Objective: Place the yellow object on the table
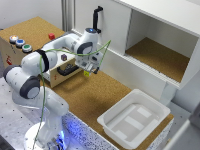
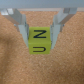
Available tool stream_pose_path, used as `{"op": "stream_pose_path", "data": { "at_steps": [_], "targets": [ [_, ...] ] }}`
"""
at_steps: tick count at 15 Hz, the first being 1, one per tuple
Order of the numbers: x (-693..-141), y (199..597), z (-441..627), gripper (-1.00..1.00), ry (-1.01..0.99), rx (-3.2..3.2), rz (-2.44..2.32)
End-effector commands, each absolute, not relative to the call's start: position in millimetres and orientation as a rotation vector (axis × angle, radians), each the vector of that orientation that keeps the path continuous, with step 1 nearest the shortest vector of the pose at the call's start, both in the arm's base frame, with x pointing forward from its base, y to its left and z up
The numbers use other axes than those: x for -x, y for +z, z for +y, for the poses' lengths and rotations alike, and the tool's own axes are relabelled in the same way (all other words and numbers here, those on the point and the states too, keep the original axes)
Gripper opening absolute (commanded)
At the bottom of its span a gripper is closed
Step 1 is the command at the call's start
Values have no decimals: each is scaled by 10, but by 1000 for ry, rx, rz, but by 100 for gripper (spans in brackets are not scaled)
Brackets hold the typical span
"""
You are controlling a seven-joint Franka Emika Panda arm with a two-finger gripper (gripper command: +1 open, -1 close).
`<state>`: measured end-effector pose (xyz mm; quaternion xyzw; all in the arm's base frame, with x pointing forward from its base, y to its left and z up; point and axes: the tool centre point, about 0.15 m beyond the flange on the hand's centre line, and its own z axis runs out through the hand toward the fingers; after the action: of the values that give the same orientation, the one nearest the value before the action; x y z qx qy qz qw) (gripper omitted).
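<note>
The yellow object [image 1: 86,73] is a tiny yellow-green block with dark marks. My gripper [image 1: 87,69] is shut on it, well above the brown cork table [image 1: 95,100], just in front of the button box. In the wrist view the block [image 2: 39,36] sits between my two fingers [image 2: 25,34], with my gripper [image 2: 40,43] closed on its sides and the cork table [image 2: 15,65] behind it. The block does not touch the table.
A white plastic bin [image 1: 132,117] stands on the table at the exterior view's right. The cork-topped box with coloured buttons [image 1: 30,37] is at the left. A white cabinet with a cork shelf [image 1: 160,55] and a black handle [image 1: 97,17] stands behind.
</note>
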<state>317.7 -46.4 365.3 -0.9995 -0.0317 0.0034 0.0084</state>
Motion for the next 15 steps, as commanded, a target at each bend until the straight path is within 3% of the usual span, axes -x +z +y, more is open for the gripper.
{"op": "stream_pose_path", "data": {
  "at_steps": [1, 5, 15],
  "targets": [
    [-3565, 3065, -1045, -100, 127, 3093, 80],
    [-3742, 2785, -1451, -100, 168, 3065, 185],
    [-4858, 2426, -1769, -100, 114, 3090, 54]
  ]
}}
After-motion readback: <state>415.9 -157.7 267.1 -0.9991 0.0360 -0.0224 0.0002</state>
